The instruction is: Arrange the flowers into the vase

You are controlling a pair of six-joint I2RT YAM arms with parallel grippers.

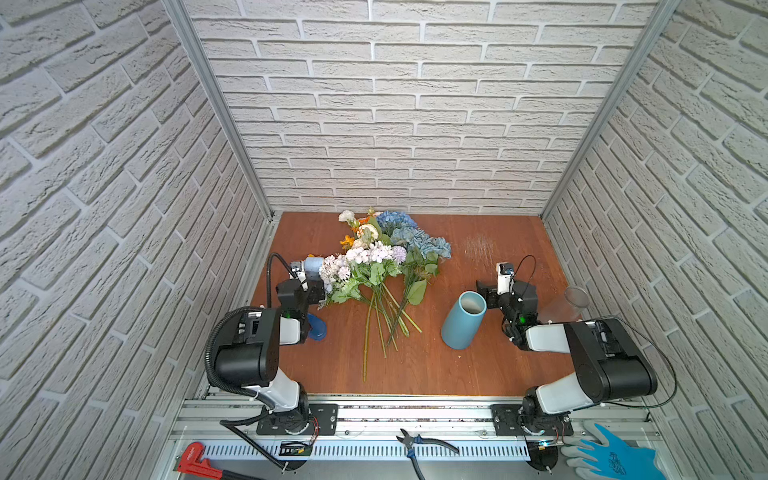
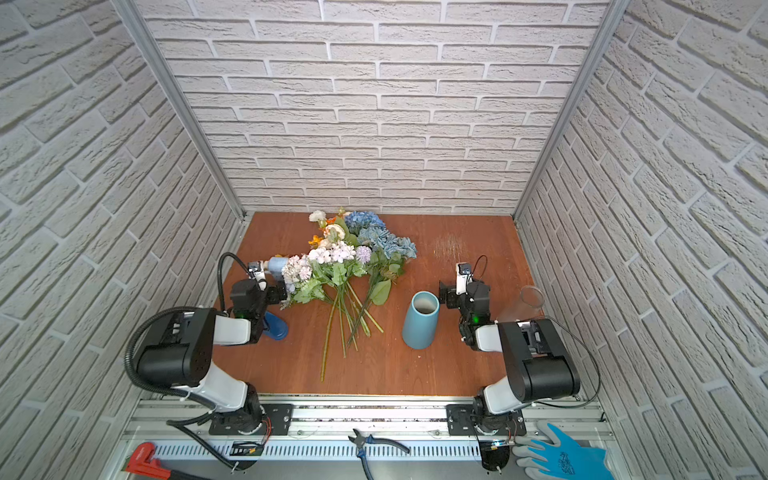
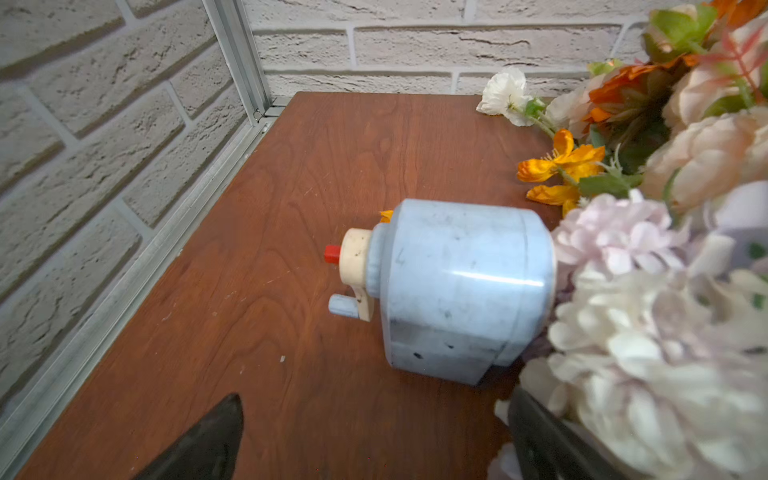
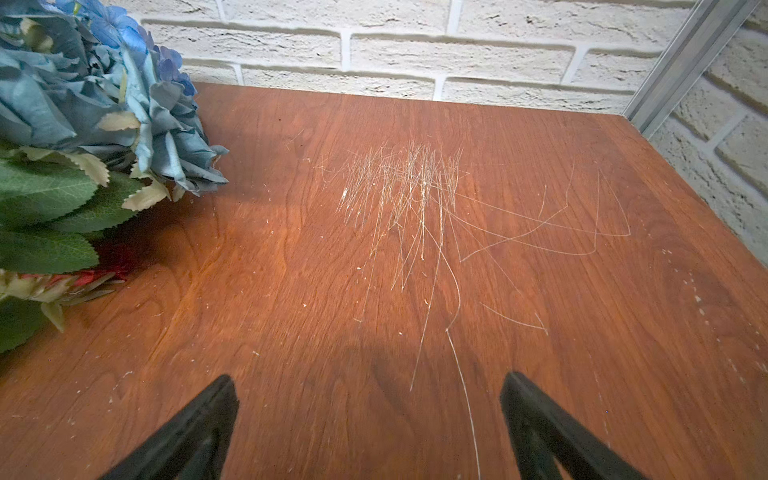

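The flowers [image 1: 376, 270] lie heaped on the counter [image 1: 478, 232] just beside the blue vase [image 1: 463, 322], their stems [image 1: 384, 322] fanned nearest it. The blooms [image 1: 419, 243] look light and floppy, the stems likely stiff; mid-stem seems the best hold. The left claw [image 3: 372, 415] and right claw [image 4: 370, 390] both stand apart, empty.

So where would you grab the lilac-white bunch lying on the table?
Probably its bare green stems, below the leaves, from above, jaws across them: the lilac-white bunch lies flat, blooms at the far end, stems trailing toward the near edge of the table.
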